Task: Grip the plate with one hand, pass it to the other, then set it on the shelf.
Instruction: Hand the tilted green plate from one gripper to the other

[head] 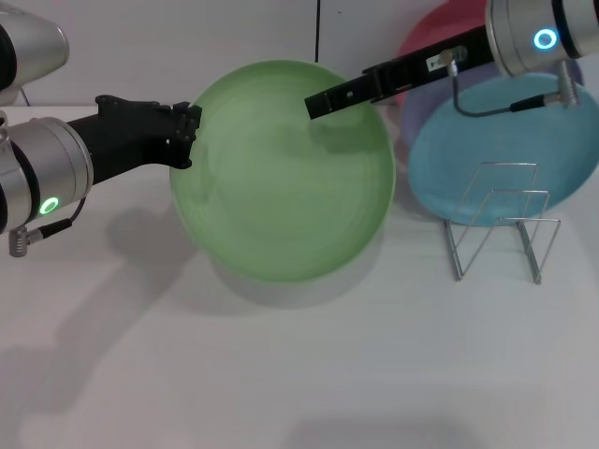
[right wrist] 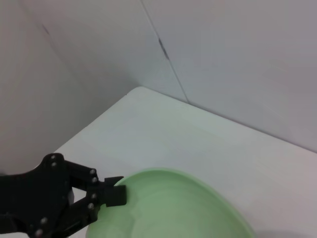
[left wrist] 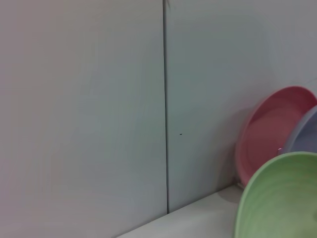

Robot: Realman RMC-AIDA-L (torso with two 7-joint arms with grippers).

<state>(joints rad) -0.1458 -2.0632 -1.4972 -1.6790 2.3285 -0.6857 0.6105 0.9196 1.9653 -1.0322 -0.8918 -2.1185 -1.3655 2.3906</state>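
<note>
Step 1 done: left gripper (head: 190, 136) clamps the green plate (head: 281, 178) in air at its left rim; right gripper (head: 323, 101) over the plate's upper right, grip unclear; handover & shelf (head: 501, 220) still left

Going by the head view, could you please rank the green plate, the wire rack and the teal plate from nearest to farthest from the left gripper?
From the left gripper:
1. The green plate, held at its left rim.
2. The teal plate and the wire rack, both far right; their near edges are too close to call.
</note>
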